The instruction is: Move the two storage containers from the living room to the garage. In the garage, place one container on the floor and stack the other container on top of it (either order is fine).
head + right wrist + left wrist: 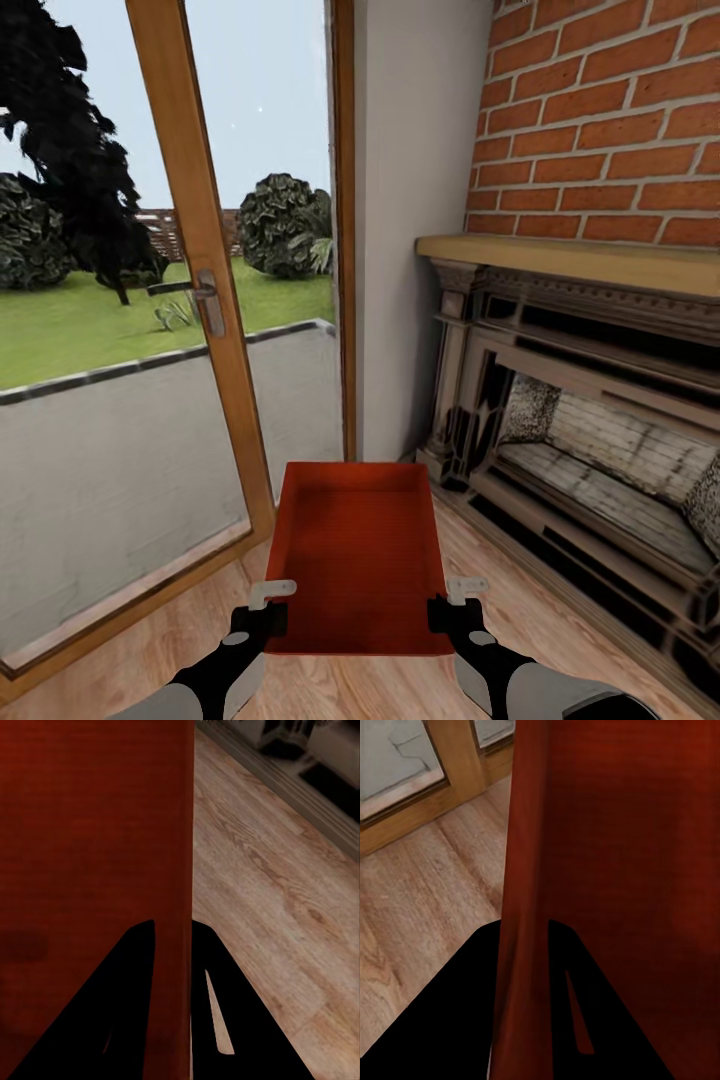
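Orange-red bin (360,550) at lower centre of the head view, held over the wood plank floor (560,620) between both arms. Left pincer (268,607) pinches the bin's left wall; wrist view shows the wall (529,907) running between its dark fingers (450,1020). Right pincer (452,603) pinches the right wall the same way (184,870). Glass door (200,300) at left, brick fireplace (600,400) at right.

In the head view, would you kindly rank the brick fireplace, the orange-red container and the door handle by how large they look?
1. Brick fireplace: largest, covering most of the view's right side.
2. Orange-red container: clearly smaller, though nearest the camera, which flatters it.
3. Door handle: smallest by far, though farther away.
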Available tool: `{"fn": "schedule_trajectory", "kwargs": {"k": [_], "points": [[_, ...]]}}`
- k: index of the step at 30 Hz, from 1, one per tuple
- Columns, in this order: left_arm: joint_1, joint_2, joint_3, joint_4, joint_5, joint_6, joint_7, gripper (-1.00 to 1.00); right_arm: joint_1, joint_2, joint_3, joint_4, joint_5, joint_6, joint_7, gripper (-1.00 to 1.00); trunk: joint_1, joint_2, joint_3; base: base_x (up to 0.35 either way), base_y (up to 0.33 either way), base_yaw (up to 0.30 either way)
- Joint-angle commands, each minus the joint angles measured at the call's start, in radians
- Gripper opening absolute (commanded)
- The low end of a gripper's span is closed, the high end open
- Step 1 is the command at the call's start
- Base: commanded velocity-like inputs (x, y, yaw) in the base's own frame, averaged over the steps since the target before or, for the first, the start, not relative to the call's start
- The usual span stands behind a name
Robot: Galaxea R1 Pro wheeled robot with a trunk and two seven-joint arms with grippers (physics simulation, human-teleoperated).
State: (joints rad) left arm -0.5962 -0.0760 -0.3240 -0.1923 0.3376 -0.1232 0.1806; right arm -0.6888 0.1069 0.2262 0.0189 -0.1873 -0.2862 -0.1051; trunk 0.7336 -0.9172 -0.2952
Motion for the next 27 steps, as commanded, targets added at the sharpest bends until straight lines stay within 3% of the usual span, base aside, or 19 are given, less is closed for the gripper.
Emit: {"fn": "schedule_trajectory", "kwargs": {"k": [1, 27], "points": [[-0.001, 0.001, 0.019, 0.006, 0.017, -0.006, 0.020, -1.00, -0.001, 0.000, -0.031, -0.001, -0.006, -0.041, -0.001, -1.00, 0.000, -0.001, 0.000, 0.000, 0.000, 0.000], [-0.001, 0.001, 0.018, 0.005, 0.017, -0.006, 0.020, -1.00, -0.001, 0.000, -0.031, -0.001, -0.006, -0.041, -0.001, -1.00, 0.000, -0.001, 0.041, 0.000, 0.000, 0.000]]}}
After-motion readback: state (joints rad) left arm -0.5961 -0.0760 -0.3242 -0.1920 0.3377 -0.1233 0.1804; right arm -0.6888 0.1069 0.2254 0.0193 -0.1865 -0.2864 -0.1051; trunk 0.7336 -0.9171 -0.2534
